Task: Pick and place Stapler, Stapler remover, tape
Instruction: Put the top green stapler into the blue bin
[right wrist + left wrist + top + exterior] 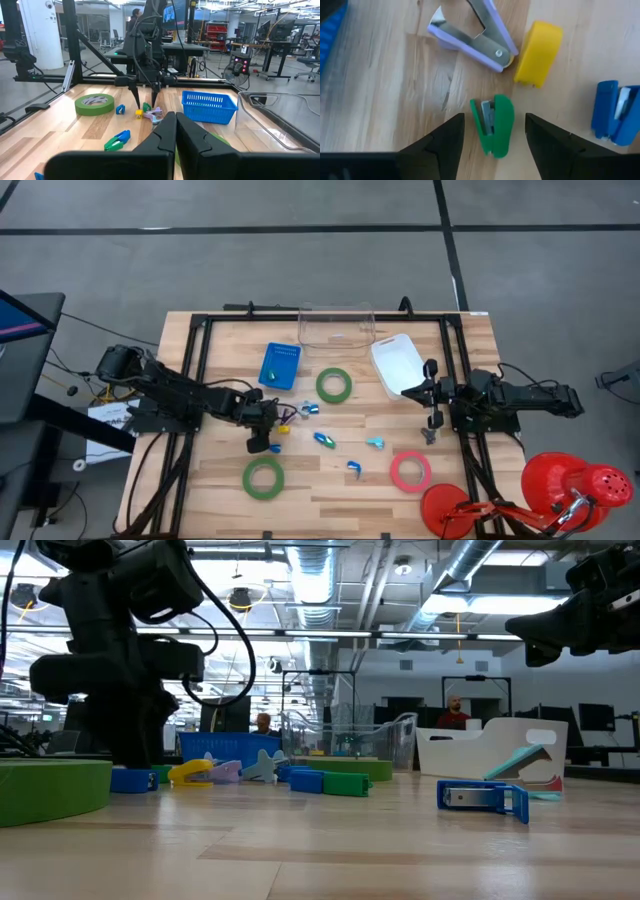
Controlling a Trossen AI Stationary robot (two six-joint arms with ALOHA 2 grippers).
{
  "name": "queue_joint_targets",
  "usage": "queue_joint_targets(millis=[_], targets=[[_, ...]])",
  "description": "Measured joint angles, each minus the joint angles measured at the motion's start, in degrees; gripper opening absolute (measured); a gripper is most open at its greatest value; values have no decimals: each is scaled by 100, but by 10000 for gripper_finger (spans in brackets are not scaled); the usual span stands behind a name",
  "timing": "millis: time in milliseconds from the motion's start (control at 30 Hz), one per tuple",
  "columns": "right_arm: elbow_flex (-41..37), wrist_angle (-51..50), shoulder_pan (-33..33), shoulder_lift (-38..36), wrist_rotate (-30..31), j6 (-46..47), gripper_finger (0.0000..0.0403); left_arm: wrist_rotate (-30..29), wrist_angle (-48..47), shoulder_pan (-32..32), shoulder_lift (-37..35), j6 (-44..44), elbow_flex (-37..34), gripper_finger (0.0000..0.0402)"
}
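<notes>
The left end effector (pixel 492 135) hangs open astride a small green stapler (pixel 495 125) near the tabletop's (pixel 330 485) middle. The right end effector (pixel 175 132) is closed, empty. Blue basket (pixel 281 365) holds a small item, clear bin (pixel 337 326) looks empty; no readable writing.

Open-plan robotics lab, exposed ceiling ducts (pixel 470 570), monitors (pixel 600 720), equipment racks (pixel 217 35)

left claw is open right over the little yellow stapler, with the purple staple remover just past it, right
Not quite: the left claw is open over the small green stapler, not the yellow one. The left wrist view shows the yellow stapler lying farther on, beside the purple staple remover.
</notes>
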Motion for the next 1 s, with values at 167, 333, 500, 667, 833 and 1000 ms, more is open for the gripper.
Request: queue_joint_targets(millis=[167, 333, 500, 667, 833, 1000], targets=[[0, 0, 0, 0, 1, 2, 1, 0, 3, 0, 0, 0, 0, 166], [0, 0, 1, 0, 0, 1, 1, 0, 3, 0, 0, 0, 0, 136], [0, 0, 2, -1, 0, 1, 1, 0, 5, 0, 0, 0, 0, 116], [-2, 0, 1, 0, 0, 0, 1, 0, 5, 0, 0, 0, 0, 107], [0, 0, 1, -1, 0, 1, 1, 0, 5, 1, 0, 0, 0, 106], [-2, 0, 2, 0, 2, 2, 1, 0, -5, 0, 0, 0, 12, 106]])
